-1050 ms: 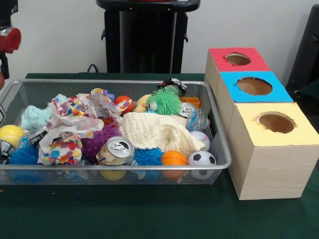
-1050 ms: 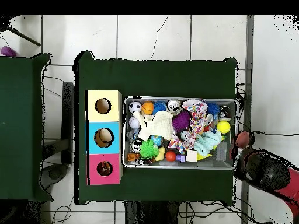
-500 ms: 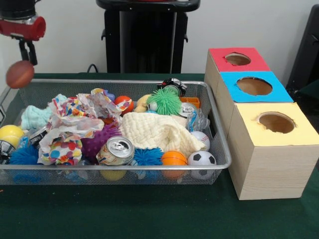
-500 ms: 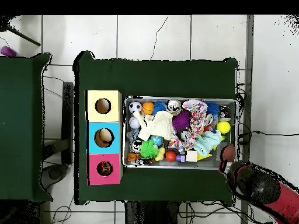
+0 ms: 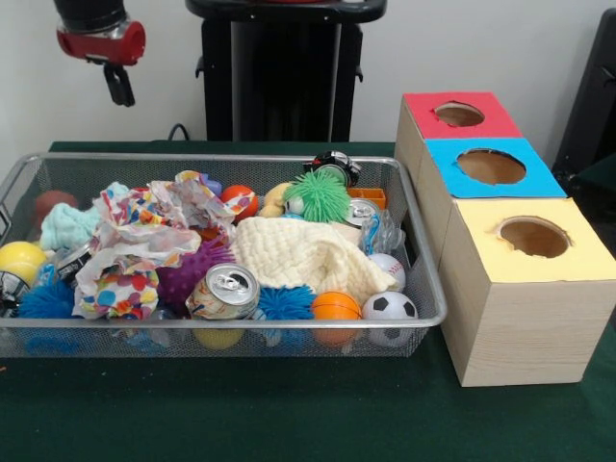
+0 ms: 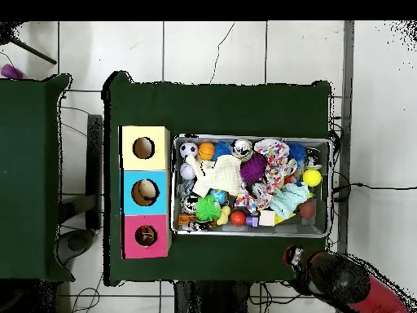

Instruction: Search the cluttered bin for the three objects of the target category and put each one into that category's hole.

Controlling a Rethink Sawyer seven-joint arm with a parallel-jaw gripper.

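At the bin's far-left corner, a brown ball (image 5: 50, 203) now lies dropped.
Above it, the end effector (image 5: 119, 87) has swung clear, carrying nothing; it is closed, not parted. That ball reached no hole.

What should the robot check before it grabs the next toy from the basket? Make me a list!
1. Gripper carries nothing: ok, nothing hangs under it.
2. Gripper is up clear of the bin: ok.
3. Gripper open for grabbing: no, it is closed.
4. Red hole, blue hole and yellow hole unblocked: ok.
5. Brown ball lies inside the bin, not outside: ok.
6. Soccer ball lies on top, uncovered: ok.
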